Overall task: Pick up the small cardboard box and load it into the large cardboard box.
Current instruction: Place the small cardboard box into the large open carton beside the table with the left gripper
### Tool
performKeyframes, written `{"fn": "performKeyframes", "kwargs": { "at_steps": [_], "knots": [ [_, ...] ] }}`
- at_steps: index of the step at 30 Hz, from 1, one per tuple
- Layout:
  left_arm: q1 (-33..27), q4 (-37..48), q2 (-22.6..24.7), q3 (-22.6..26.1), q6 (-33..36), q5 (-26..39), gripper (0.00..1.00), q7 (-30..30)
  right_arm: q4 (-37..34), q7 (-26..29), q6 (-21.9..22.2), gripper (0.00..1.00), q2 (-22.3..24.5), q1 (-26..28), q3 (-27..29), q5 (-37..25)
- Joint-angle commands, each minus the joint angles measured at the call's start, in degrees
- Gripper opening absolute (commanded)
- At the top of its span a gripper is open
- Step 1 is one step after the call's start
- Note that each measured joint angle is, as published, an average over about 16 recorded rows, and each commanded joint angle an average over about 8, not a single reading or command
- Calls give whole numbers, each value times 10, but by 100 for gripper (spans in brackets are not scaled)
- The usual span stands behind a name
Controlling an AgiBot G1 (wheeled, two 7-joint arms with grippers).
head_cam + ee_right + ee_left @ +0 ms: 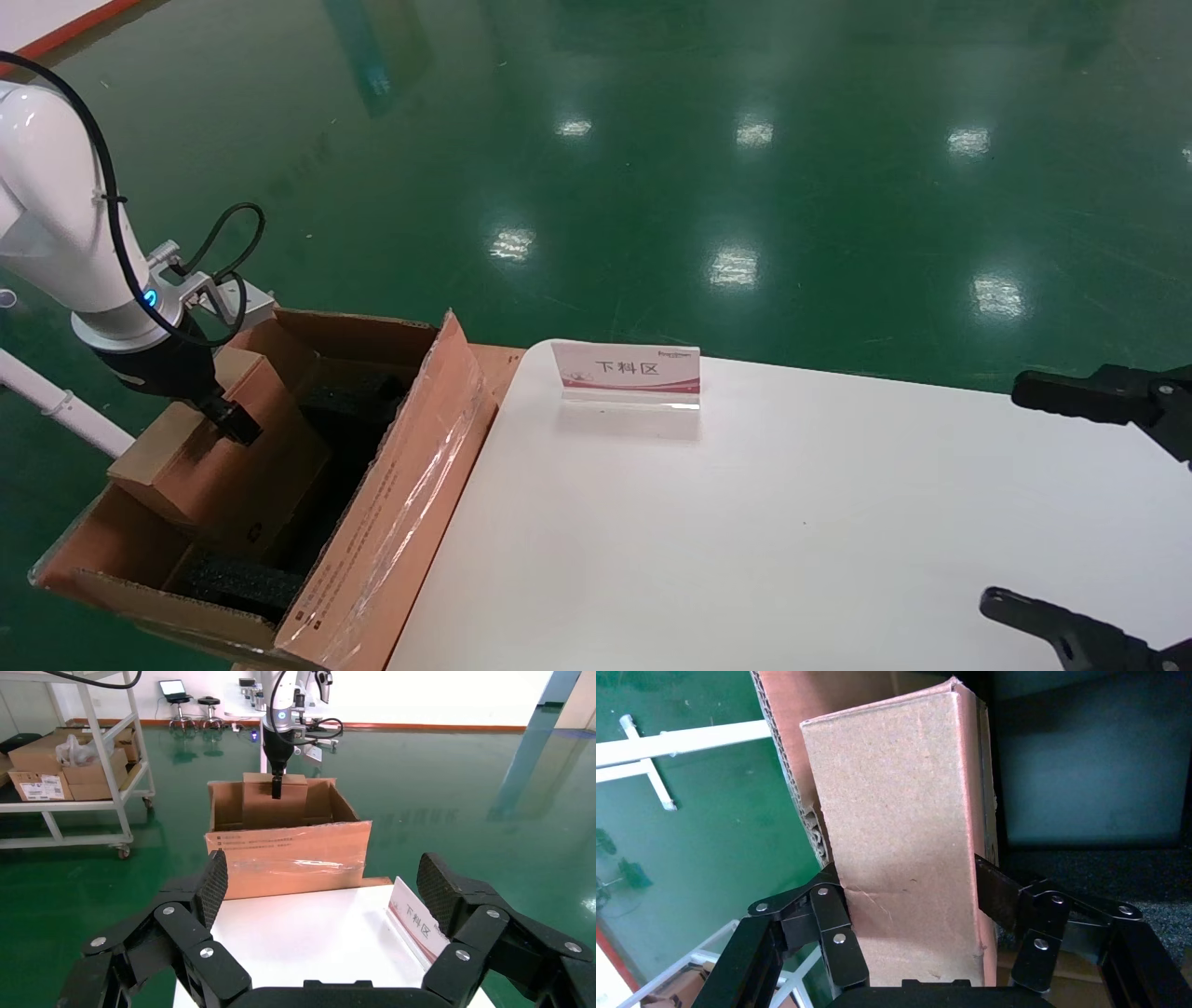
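The small cardboard box (pixel 219 447) is plain brown and sits inside the large cardboard box (pixel 410 485), against its far-left side, partly above the rim. My left gripper (pixel 219 410) is shut on the small box from above; in the left wrist view the box (pixel 905 846) fills the space between the two fingers (pixel 838 938). The large box has tall flaps, shiny tape and black foam pads (pixel 242 582) inside. From the right wrist view I see the large box (pixel 288 853) with the small box (pixel 270 801) in it. My right gripper (pixel 323 881) is open and empty over the white table.
The white table (pixel 792 522) stands right of the large box, with a small sign stand (pixel 629 373) at its far edge. The green floor surrounds it. A shelf trolley (pixel 70 776) with cartons stands beyond the large box.
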Motion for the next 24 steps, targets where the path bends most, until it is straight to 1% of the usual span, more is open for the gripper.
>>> {"fn": "performKeyframes", "kwargs": {
  "at_steps": [1, 24],
  "knots": [
    [1, 0, 0, 0, 0, 0, 100, 0, 0, 0, 0, 100, 0, 0, 0, 0],
    [-7, -3, -1, -1, -2, 0, 100, 5, 0, 0, 0, 100, 0, 0, 0, 0]
  ]
}}
